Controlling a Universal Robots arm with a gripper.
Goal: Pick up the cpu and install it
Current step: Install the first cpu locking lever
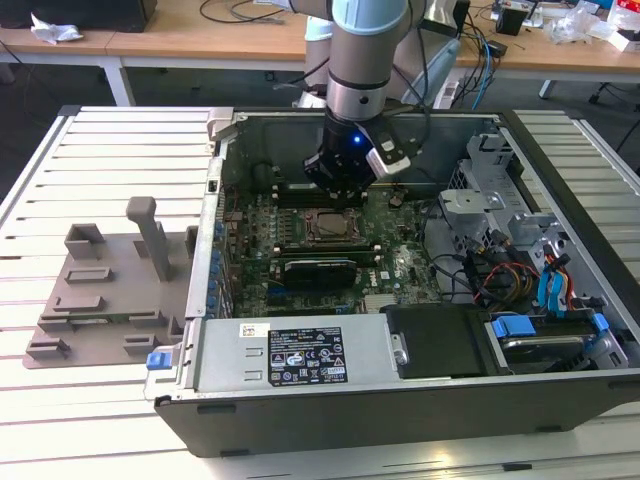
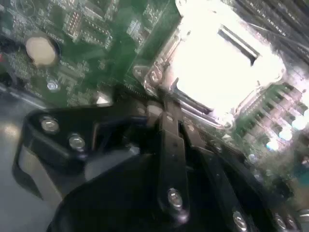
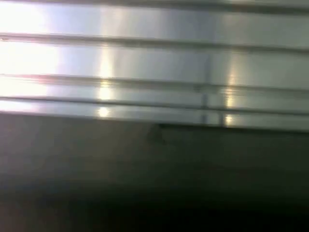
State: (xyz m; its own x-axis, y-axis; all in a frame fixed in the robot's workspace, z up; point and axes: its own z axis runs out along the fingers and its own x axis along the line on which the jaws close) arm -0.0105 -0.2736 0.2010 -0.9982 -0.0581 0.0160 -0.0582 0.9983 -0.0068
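From where I stood, the grey plastic tray (image 1: 100,300) lay at the exterior view's left on the slatted white tabletop (image 1: 40,190), with an upright post rising from it, just beside the open computer case (image 1: 400,400). The case lay on its side with its green motherboard (image 1: 400,262) exposed. Near the middle of the board sat the dark square socket frame (image 1: 327,226), and the arm (image 1: 368,40) came down from above so that the gripper (image 1: 340,180) hung just over the far edge of that frame (a small blue light glowed on its wrist). In the second wrist view the black fingers (image 2: 171,145) appeared drawn together, their tip close to the edge of the socket, though I could not tell for certain how far they were parted or whether anything lay between them. The cpu (image 2: 219,58) seemed to sit in the socket as a bright, washed-out square inside the metal frame, with a round coin battery (image 2: 42,50) well apart from it on the board. Further to the exterior view's right, inside the case, were grey drive cages (image 1: 480,200), a tangle of coloured cables (image 1: 500,275) and blue plastic clips (image 1: 515,327). The first wrist view caught pale metal slats (image 3: 145,63) above a dark band.
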